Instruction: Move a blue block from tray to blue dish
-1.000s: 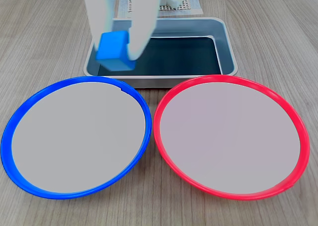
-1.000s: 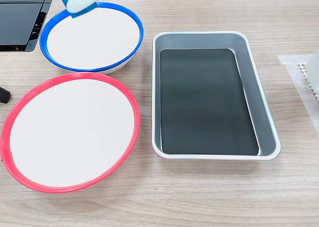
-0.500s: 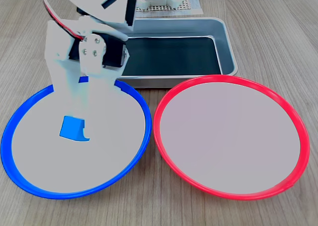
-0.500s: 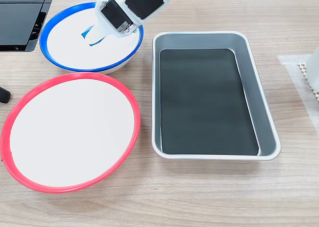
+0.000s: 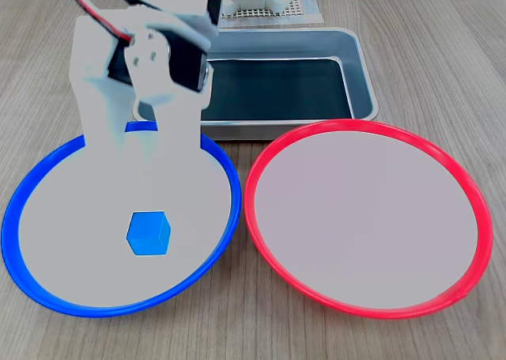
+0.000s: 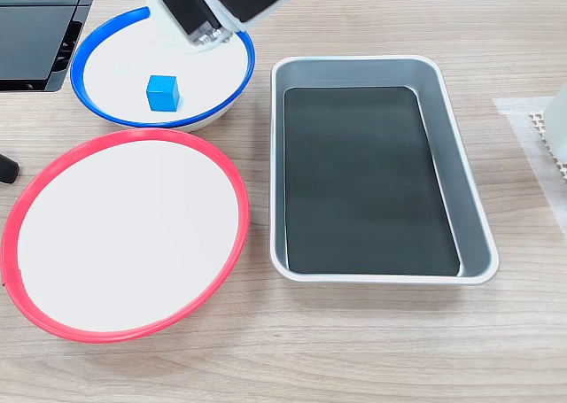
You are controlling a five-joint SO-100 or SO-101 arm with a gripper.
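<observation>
- Blue block (image 5: pixel 149 233) sits loose on pale floor of blue dish (image 5: pixel 47 297), lower left of frame; also seen upper left in other fixed view (image 6: pixel 163 93).
- Prob. light, rigid, smooth faces; best pinched across two opposite flat sides.
- Gripper (image 5: pixel 136 138) above block, not touching it; fingers spread apart, holding nothing.
- Tray (image 6: pixel 443 137) holds nothing visible on dark bottom; red dish (image 5: pixel 371 312) bare too.
</observation>
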